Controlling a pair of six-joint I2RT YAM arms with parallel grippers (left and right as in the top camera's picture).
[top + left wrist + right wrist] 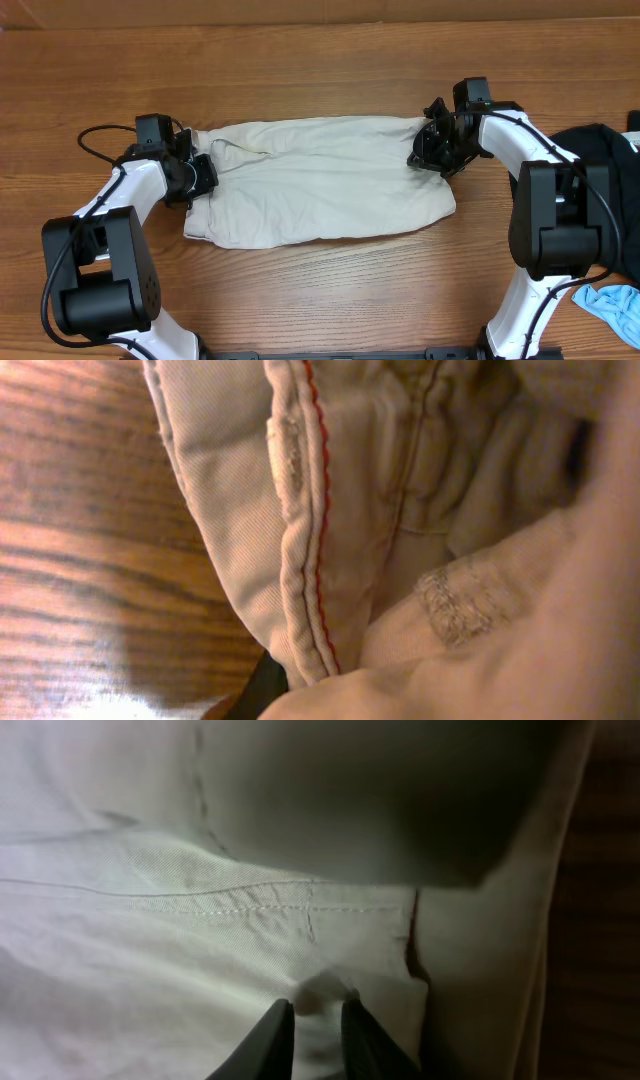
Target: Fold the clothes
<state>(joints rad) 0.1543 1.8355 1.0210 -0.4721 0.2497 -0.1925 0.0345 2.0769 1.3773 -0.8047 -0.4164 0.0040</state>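
Wooden counter, shorts spread mid-frame.
Left end effector buried in waistband (grip unreadable); right end effector part open, at the hem. Soft, limp cotton: best held at seams.

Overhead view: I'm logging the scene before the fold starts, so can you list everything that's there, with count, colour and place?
khaki shorts: one, light beige, laid flat across the middle of the table, both ends under the hands
black garment: one, black, right edge, partly behind the right arm
small cloth: one, light blue, bottom right corner
table: one, brown wood grain, under everything
cardboard: tan strip along the top edge
left hand: one, black, at the shorts' left end; its jaws are hidden in fabric
right hand: one, black, at the shorts' right end, fingers part open at the fabric
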